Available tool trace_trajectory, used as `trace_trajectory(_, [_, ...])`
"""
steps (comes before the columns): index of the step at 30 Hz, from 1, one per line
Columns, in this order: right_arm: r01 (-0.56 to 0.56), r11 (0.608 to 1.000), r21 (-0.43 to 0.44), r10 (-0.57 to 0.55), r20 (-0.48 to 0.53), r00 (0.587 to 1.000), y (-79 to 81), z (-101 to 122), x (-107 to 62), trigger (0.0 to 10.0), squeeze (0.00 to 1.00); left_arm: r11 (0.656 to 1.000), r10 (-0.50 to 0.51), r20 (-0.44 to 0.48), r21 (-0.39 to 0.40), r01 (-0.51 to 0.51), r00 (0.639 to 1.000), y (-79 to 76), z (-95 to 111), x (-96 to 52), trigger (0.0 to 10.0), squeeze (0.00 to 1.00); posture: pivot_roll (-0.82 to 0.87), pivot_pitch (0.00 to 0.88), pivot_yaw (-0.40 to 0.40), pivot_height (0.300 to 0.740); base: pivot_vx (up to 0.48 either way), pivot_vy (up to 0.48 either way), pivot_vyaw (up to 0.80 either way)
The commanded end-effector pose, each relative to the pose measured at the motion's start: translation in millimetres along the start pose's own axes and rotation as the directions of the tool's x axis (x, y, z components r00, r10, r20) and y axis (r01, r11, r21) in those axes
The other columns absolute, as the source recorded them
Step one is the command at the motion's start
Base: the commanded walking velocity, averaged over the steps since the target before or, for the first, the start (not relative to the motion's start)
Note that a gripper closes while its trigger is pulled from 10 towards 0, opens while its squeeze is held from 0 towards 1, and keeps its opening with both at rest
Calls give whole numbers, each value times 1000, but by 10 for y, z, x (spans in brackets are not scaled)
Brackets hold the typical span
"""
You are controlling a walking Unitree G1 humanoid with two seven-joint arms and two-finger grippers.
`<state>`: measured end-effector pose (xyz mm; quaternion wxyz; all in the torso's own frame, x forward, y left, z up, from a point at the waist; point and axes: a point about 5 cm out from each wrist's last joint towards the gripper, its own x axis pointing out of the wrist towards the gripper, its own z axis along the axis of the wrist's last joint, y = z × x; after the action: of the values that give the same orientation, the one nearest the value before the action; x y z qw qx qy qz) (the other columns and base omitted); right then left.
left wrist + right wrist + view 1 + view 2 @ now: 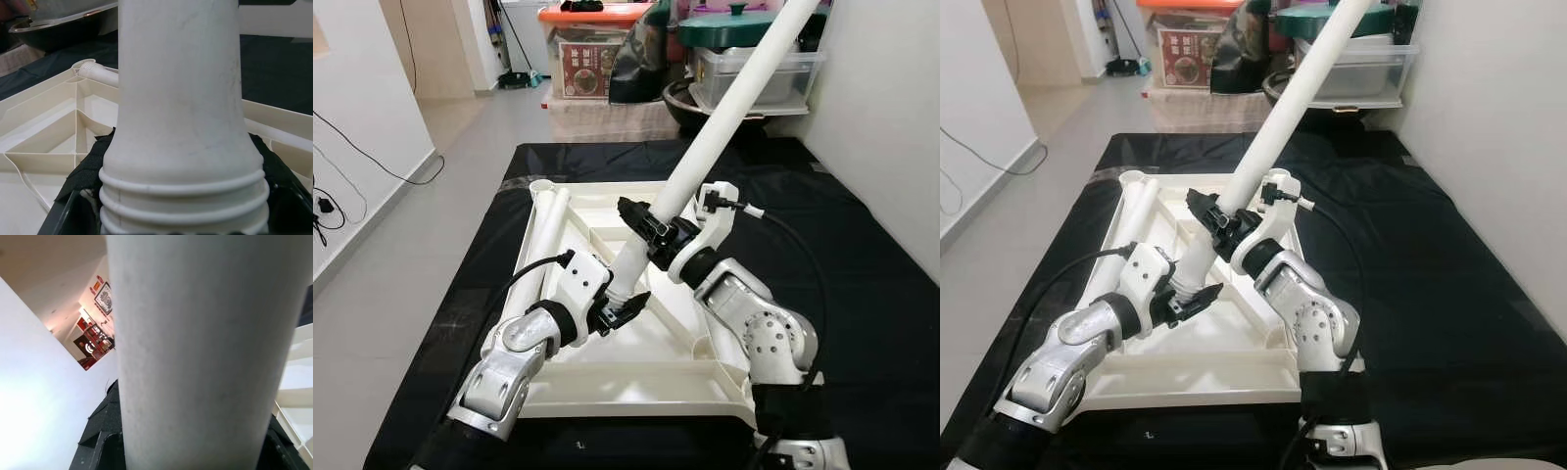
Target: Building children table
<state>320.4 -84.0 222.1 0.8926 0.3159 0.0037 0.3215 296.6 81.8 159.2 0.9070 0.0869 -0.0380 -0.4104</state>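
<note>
Both tools gripped one white tubular leg (724, 117), tilted over the upturned ribbed plastic tabletop (636, 377): the left tool (620, 311) closed at its threaded lower end, the right tool (651, 227) clamped higher up. Fitting the leg seemed in hand; next it probably needed lining up with a corner socket. A second leg (545, 227) lay along the tabletop's left edge.

Both head views are bright and evenly lit, sharper in the left one, with soft shadows under the silver arms on the cream ribbed plastic tabletop (636, 377). The black cloth around that tabletop reads dark and nearly featureless. The long white plastic table leg (724, 122) looms close in both wrist views (soft-focused, faintly grainy). Beside the leg in the right wrist view, the pale wall is overexposed.
</note>
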Motion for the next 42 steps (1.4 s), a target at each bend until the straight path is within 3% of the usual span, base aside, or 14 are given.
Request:
trace_trajectory(1, [-12,1000,18,13,-12,1000,39,-20,-13,0,0,999,-29,0,37,29,1000,-48,-9,20,10000,0,-127,0,-7,740,0,0,0])
trace_trajectory(13, [-27,1000,12,28,-37,999,50,-68,-50,0,0,998,-3,-13,67,4,1000,18,-38,1,10000,0,-125,0,-3,740,0,0,0])
trace_trajectory(15, [-22,1000,4,22,-36,999,43,-72,-53,0,0,997,34,-11,75,-33,999,70,-42,-11,10000,1000,-124,0,-3,740,0,0,0])
trace_trajectory(18, [-20,1000,1,20,-36,999,42,-70,-54,0,0,995,59,-8,75,-59,998,106,-43,-15,10000,1000,-124,0,-3,740,0,0,0])
trace_trajectory(21, [2,1000,-25,-2,-18,1000,-23,-5,-67,0,0,999,31,54,6,-32,998,112,58,-42,10000,1000,-119,0,-3,740,0,0,0])
trace_trajectory(24, [8,999,-34,-8,-11,1000,-46,23,-72,0,0,1000,26,70,-6,-26,997,110,82,-55,10000,1000,-119,0,-3,740,0,0,0])
trace_trajectory(28, [61,990,-130,-60,9,998,-272,246,-188,0,0,992,-53,147,-107,69,988,-6,133,-206,10000,1000,-114,0,3,740,0,0,0])
trace_trajectory(32, [90,980,-176,-87,21,996,-377,372,-244,0,0,986,-89,150,-125,108,985,-44,134,-271,10000,1000,-114,0,3,740,0,0,0])
trace_trajectory(33, [123,967,-223,-117,39,992,-486,529,-304,0,0,979,-111,155,-150,135,982,-66,135,-328,10000,675,-119,0,3,740,0,0,0])
trace_trajectory(34, [123,967,-223,-117,39,992,-486,529,-304,0,0,979,-111,155,-150,135,982,-66,135,-328,10000,675,-119,0,3,740,0,0,0])
trace_trajectory(35, [152,952,-264,-142,56,988,-575,678,-360,0,0,974,-124,157,-168,151,980,-77,139,-372,10000,0,-119,0,3,740,0,0,0])
trace_trajectory(37, [149,930,-335,-139,54,989,-684,922,-486,0,0,976,-138,120,-152,155,983,-74,102,-414,10000,0,-111,0,-4,740,0,0,0])
trace_trajectory(40, [123,928,-351,-118,34,992,-700,959,-524,0,0,977,-134,112,-149,150,985,-67,90,-416,10000,0,-111,0,-4,740,0,0,0])
trace_trajectory(42, [23,923,-385,-38,-32,999,-665,979,-607,0,0,977,-127,110,-158,144,986,-60,90,-423,10000,0,-115,0,-3,740,0,0,0])
